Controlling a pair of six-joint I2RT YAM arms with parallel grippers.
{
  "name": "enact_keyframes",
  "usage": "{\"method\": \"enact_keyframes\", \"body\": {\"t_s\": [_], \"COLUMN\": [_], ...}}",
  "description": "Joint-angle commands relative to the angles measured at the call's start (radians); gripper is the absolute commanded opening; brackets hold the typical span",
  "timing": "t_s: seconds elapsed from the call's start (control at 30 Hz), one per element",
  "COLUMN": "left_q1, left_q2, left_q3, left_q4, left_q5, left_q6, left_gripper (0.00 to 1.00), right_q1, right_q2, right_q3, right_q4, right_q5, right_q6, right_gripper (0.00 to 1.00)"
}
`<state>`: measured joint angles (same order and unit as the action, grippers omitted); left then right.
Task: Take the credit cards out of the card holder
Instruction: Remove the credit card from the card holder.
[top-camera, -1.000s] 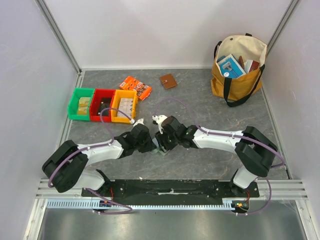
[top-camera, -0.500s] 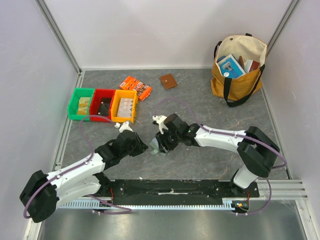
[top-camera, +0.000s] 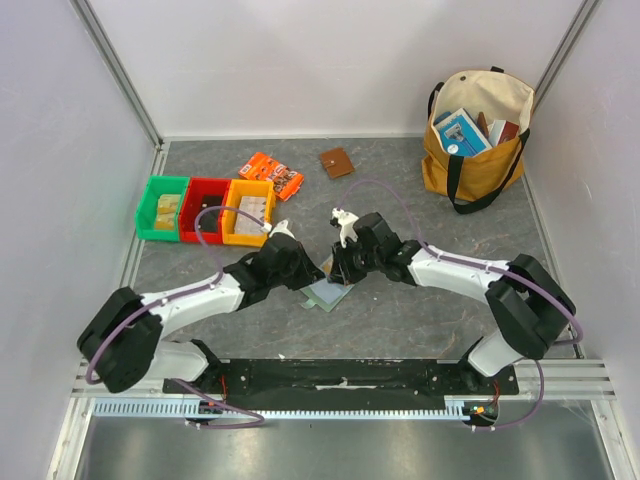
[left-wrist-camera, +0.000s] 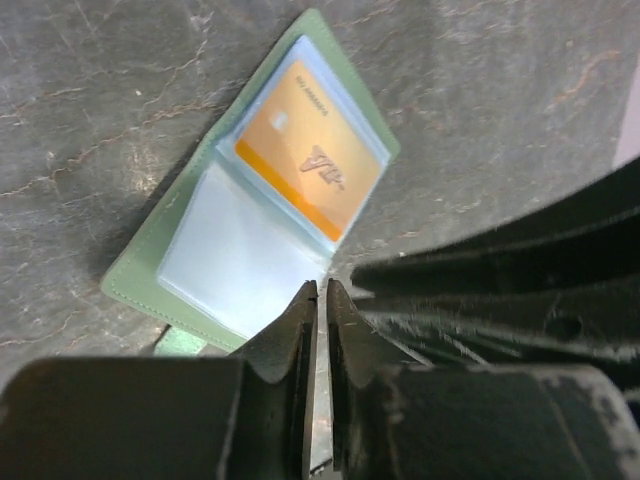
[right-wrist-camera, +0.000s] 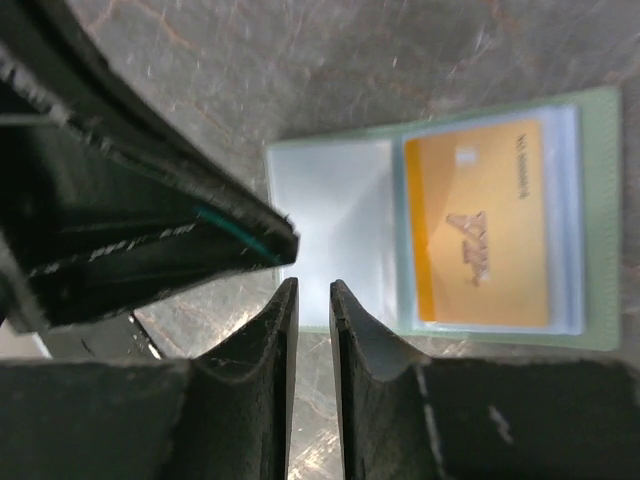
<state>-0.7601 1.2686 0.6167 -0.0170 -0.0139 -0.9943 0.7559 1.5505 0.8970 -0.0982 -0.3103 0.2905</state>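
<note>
The card holder (top-camera: 328, 294) lies open and flat on the grey table, pale green with clear sleeves (left-wrist-camera: 250, 190) (right-wrist-camera: 598, 200). One tan-orange credit card (left-wrist-camera: 312, 165) (right-wrist-camera: 480, 225) sits inside one sleeve; the other sleeve looks empty. My left gripper (left-wrist-camera: 320, 285) hovers at the holder's edge by the empty sleeve, its jaws closed to a thin slit with nothing of the holder in them. From the opposite side, my right gripper (right-wrist-camera: 312, 283) hangs over the same empty sleeve, with a narrow empty gap between its jaws. In the top view both grippers (top-camera: 310, 272) (top-camera: 342, 270) meet just above the holder.
Green (top-camera: 162, 207), red (top-camera: 205, 210) and yellow (top-camera: 248, 212) bins stand at the left. An orange printed packet (top-camera: 272, 174) and a brown square wallet (top-camera: 337, 162) lie at the back. A tan tote bag (top-camera: 475, 140) with books stands at the back right.
The holder, earlier propped up at the right gripper, now lies open and flat. The left arm pulled back, then returned beside it. Both grippers shifted up and right, and their jaws narrowed.
</note>
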Motion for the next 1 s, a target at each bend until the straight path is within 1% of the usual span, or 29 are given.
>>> {"method": "enact_keyframes", "body": {"t_s": [0.0,0.13,0.3,0.43,0.53,0.73,0.83,0.97], "left_q1": [0.019,0.05,0.09,0.148,0.198,0.222,0.223,0.209], "left_q2": [0.092,0.149,0.195,0.219,0.238,0.275,0.256,0.189], "left_q3": [-0.011,-0.093,-0.161,-0.181,-0.155,0.014,0.064,0.071], "left_q4": [0.097,0.166,0.23,0.261,0.256,0.151,0.112,0.111], "left_q5": [0.023,0.032,0.058,0.103,0.13,0.127,0.143,0.19], "left_q6": [-0.01,-0.056,-0.096,-0.089,-0.025,0.143,0.167,0.138], "left_gripper": [0.12,0.09,0.07,0.06,0.05,0.06,0.08,0.16], "right_q1": [0.003,0.005,0.005,0.005,-0.004,-0.095,-0.151,-0.204], "right_q2": [0.039,0.063,0.095,0.091,0.056,0.0,0.005,0.039], "right_q3": [-0.093,-0.165,-0.196,-0.19,-0.165,-0.101,-0.076,-0.041], "right_q4": [0.181,0.276,0.275,0.249,0.227,0.19,0.183,0.175], "right_q5": [-0.111,-0.136,-0.121,-0.108,-0.105,-0.092,-0.092,-0.105], "right_q6": [0.117,0.165,0.157,0.141,0.122,0.111,0.104,0.081], "right_gripper": [0.25,0.23,0.23,0.24,0.24,0.28,0.29,0.29]}}
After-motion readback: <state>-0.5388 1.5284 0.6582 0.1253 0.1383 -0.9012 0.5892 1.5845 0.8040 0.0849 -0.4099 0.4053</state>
